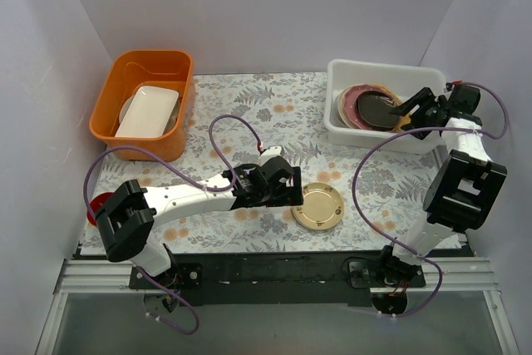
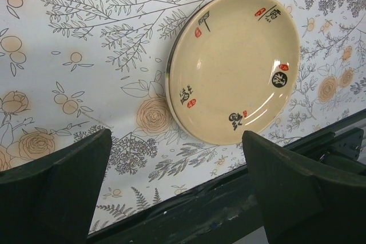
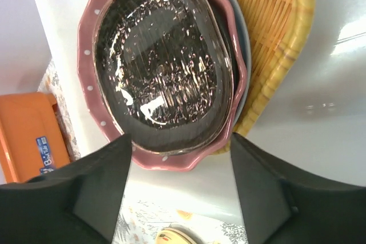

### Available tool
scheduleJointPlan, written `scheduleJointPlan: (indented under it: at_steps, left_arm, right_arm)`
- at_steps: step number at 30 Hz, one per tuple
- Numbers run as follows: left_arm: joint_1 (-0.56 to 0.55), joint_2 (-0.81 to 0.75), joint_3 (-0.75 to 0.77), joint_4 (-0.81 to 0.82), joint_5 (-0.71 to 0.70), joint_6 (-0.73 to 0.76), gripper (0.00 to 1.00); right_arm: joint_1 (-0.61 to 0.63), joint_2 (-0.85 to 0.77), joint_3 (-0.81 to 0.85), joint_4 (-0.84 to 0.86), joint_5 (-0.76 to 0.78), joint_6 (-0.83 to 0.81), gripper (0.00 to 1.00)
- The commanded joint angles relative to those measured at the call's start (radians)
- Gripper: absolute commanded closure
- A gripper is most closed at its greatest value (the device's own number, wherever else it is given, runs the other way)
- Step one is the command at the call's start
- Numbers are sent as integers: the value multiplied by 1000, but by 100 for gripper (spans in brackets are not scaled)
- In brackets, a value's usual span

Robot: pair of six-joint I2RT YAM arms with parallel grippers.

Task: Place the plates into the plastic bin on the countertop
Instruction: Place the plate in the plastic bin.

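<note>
A cream plate [image 1: 317,207] with red and black characters and a dark rim lies flat on the patterned countertop [image 1: 249,114] near its front edge. It fills the upper right of the left wrist view [image 2: 234,67]. My left gripper [image 1: 289,186] is open and empty, just left of this plate and apart from it [image 2: 177,198]. The whitish plastic bin [image 1: 349,135] at the right holds a stack: a glossy black plate [image 3: 163,67] on a pink dotted plate [image 3: 166,161], over a yellow woven one [image 3: 274,21]. My right gripper [image 1: 413,106] is open and empty above the stack [image 3: 180,192].
An orange tub [image 1: 112,110] at the back left holds a white rectangular dish [image 1: 148,111]. A small red disc [image 1: 97,204] lies at the left edge behind my left arm. A black rail [image 2: 229,210] runs along the table's front edge.
</note>
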Motion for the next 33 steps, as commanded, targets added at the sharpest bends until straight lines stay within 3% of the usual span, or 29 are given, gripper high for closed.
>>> scheduleJointPlan:
  at_steps: [1, 3, 4, 5, 23, 33]
  left_arm:
    - [-8, -55, -5, 17, -20, -8, 2]
    - [-8, -56, -5, 18, -15, -9, 2]
    - [-8, -56, -6, 21, -12, -12, 2]
    - [-8, -56, -12, 24, -9, -12, 2]
    - [-8, -33, 0, 57, 26, -5, 2]
    - [3, -21, 8, 66, 71, -5, 2]
  right_arm:
    - [7, -83, 15, -44, 47, -31, 15]
    - [8, -115, 3, -24, 43, -22, 14]
    - [10, -144, -8, -16, 38, -20, 4]
    - [12, -157, -9, -9, 31, -17, 2]
    - [156, -210, 77, -134, 17, -93, 2]
    - [254, -405, -178, -165, 18, -161, 3]
